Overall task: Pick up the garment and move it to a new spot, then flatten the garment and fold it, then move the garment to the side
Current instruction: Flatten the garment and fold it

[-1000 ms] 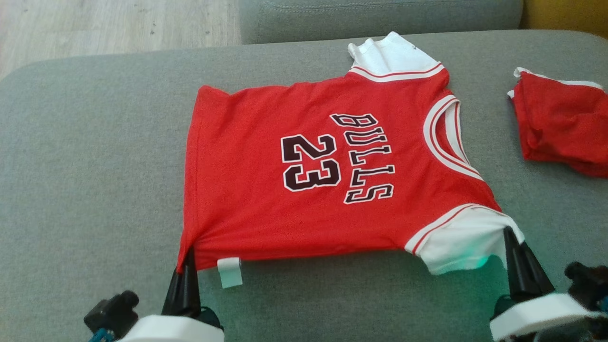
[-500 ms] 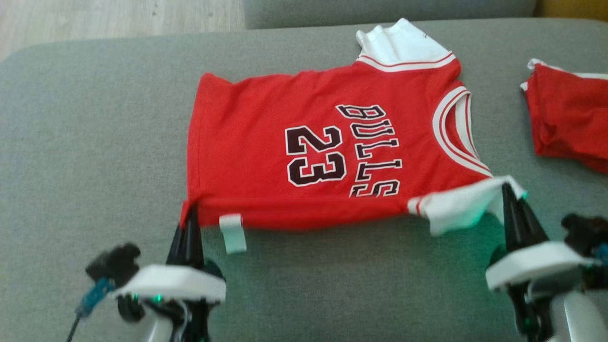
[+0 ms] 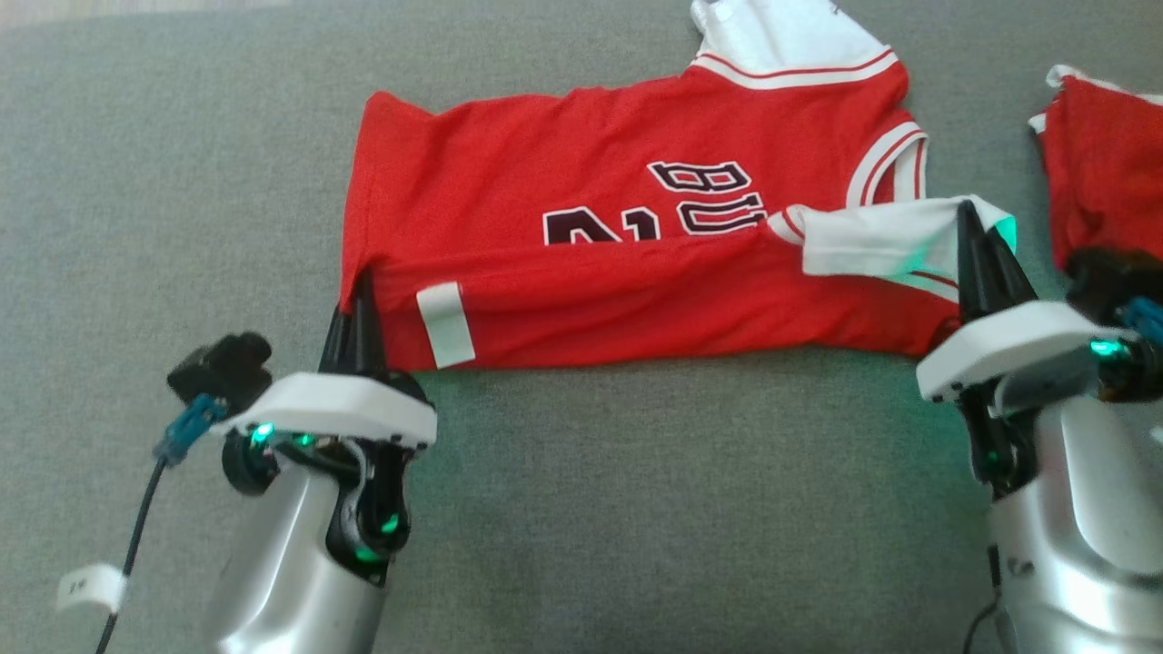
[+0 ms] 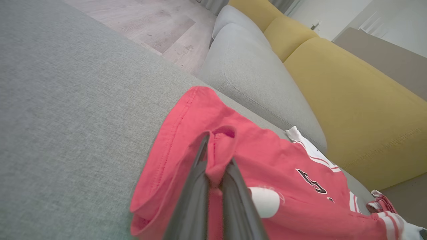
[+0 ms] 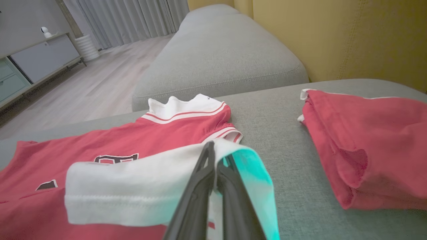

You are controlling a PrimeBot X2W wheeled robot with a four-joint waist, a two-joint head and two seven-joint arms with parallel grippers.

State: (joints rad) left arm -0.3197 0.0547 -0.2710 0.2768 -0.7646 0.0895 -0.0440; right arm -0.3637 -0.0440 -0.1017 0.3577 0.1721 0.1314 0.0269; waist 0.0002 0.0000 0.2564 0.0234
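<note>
Garment: the red garment (image 3: 591,191) lies on the grey cushion (image 3: 182,227) with its collar end toward the robot's right. Its near long edge is lifted and turned over onto the chest print.
Print: only the dark letters B and U and part of the digit 2 show above the fold.
Left gripper: the left gripper (image 3: 362,304) is clamped tight on the near hem corner (in the left wrist view a small loop of red cloth bulges between its jaws).
Right gripper: the right gripper (image 3: 970,222) pinches the edge of the near white sleeve (image 3: 872,241), which it holds over the collar area.
Far sleeve: the other white sleeve (image 3: 781,41) lies flat at the far edge.
Tag: a white tag (image 3: 445,322) shows on the turned-over strip, just beside the left gripper.
Second item: a bunched red cloth (image 3: 1104,163) lies apart on the robot's right, on the same cushion.
Background: a yellow sofa back (image 4: 350,93) rises behind the grey seat.
</note>
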